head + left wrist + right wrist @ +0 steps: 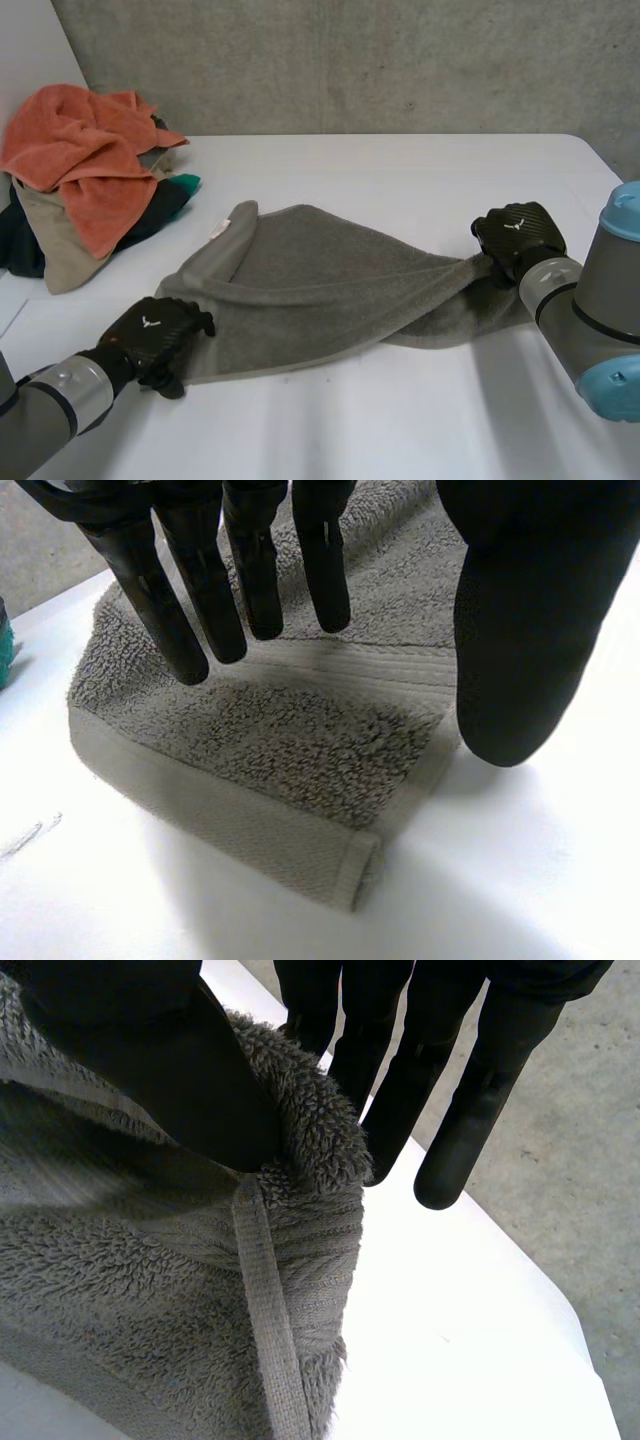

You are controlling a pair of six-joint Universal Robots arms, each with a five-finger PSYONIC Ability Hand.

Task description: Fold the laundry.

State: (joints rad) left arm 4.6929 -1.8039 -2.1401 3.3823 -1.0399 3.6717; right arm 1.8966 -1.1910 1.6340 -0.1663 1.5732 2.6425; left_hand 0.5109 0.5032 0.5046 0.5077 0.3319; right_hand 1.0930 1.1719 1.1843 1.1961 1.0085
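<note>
A grey towel (320,270) lies across the middle of the white table (400,170), folded over and twisted towards its right end. My left hand (155,335) rests at the towel's near left corner (300,740). Its fingers (200,600) are straight and the thumb (520,630) stands apart, so it is open and grips nothing. My right hand (515,235) is at the towel's right end, which rises off the table. There the thumb (150,1060) pinches the towel's hemmed edge (300,1150) against the fingers (460,1090) behind it.
A pile of laundry (80,170) sits at the table's far left: an orange towel on top of beige, dark and teal pieces. A concrete wall (350,60) runs behind the table. The table's right edge (560,1300) lies close beyond my right hand.
</note>
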